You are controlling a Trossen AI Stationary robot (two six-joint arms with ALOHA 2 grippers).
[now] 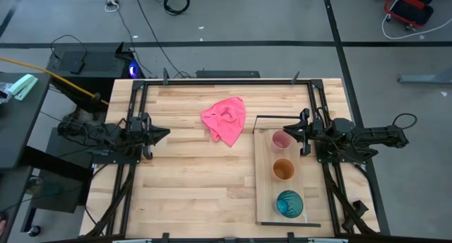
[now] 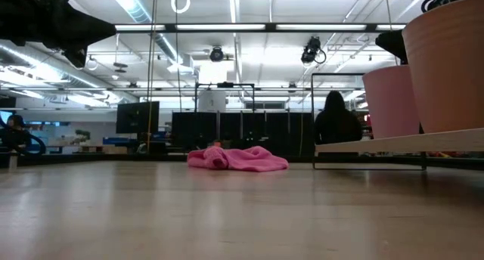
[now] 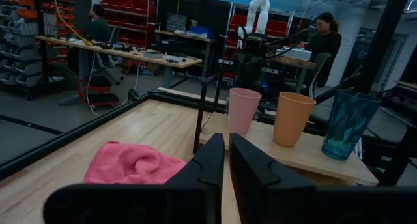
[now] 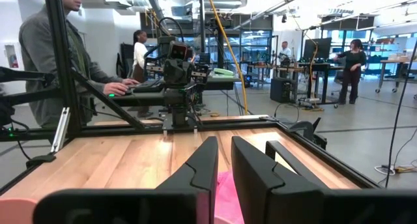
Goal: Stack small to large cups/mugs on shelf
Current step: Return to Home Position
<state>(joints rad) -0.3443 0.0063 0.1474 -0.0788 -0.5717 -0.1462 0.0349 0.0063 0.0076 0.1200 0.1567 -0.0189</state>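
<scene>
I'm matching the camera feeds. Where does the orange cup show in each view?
High: orange cup, middle of three on the shelf, at right.
Low: far right, large, cut by the edge.
Left wrist: right of centre, between pink cup and teal cup.
Right wrist: bottom left corner, just the rim, cut by the edge.
Shared landmark: the pink cup next to it.

Robot body, placed against the pink cloth [image 1: 226, 120]. The left arm [image 1: 116, 135], left of the cloth, is matte black with blocky joint housings and black cables tangled at its outer end. The right arm [image 1: 353, 137], right of the cloth, has the same black build and one thin cable loop at its outer end. The left gripper [image 1: 161, 135] and right gripper [image 1: 288, 129] each have two black wedge fingers [image 3: 207, 172] tapering to blunt tips, with a thin slit between.
</scene>
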